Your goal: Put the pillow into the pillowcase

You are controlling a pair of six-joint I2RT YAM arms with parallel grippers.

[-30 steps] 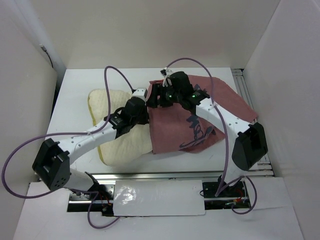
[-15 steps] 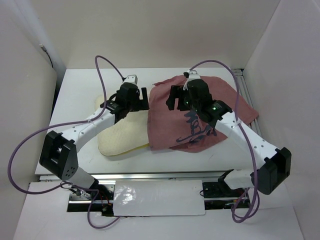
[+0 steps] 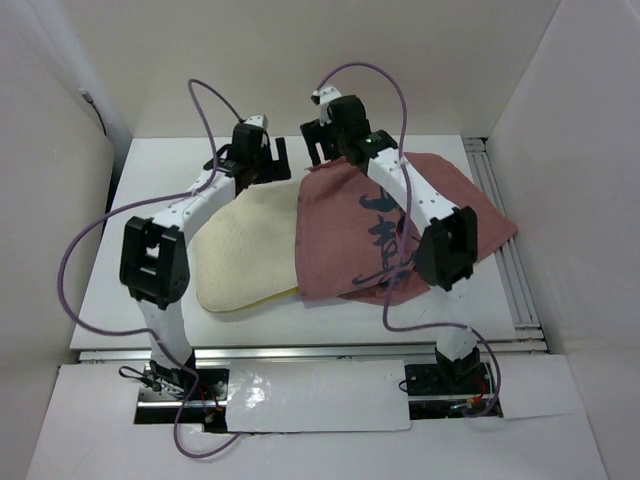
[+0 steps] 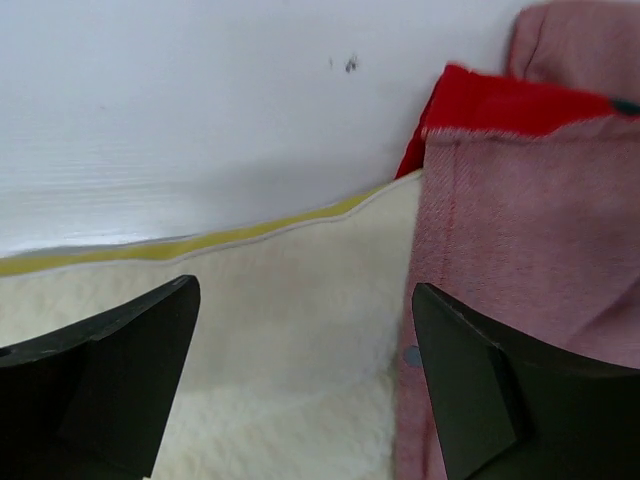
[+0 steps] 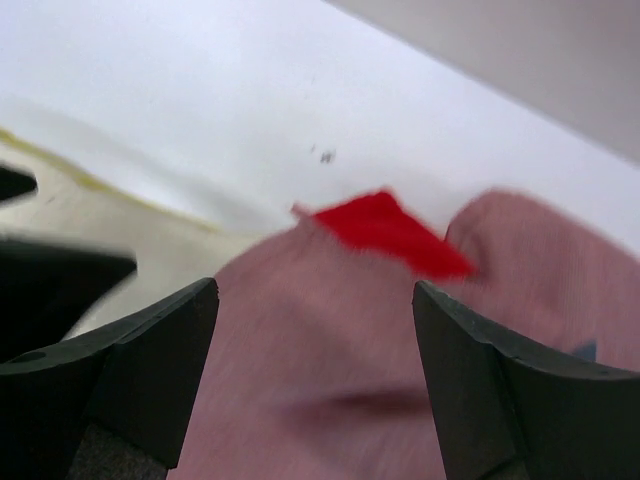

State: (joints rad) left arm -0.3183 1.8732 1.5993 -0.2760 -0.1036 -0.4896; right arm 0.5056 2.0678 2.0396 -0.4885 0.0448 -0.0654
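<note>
The cream pillow [image 3: 245, 250] lies on the white table, its right part tucked under the dusty-pink pillowcase [image 3: 370, 235] with dark calligraphy marks. My left gripper [image 3: 275, 168] is open over the pillow's far edge, beside the case's open hem. In the left wrist view the pillow [image 4: 270, 330] with its yellow piping fills the gap between the jaws, and the case [image 4: 530, 260] with its red lining lies to the right. My right gripper [image 3: 322, 150] is open above the case's far left corner; the right wrist view shows the case [image 5: 330, 400] under the jaws.
White walls enclose the table [image 3: 160, 190] on the left, back and right. Purple cables [image 3: 200, 110] loop above both arms. A metal rail [image 3: 500, 200] runs along the table's right edge.
Both arms have stretched toward the far side of the table. Both grippers moved from over the middle of the pillow and case to their far edge.
</note>
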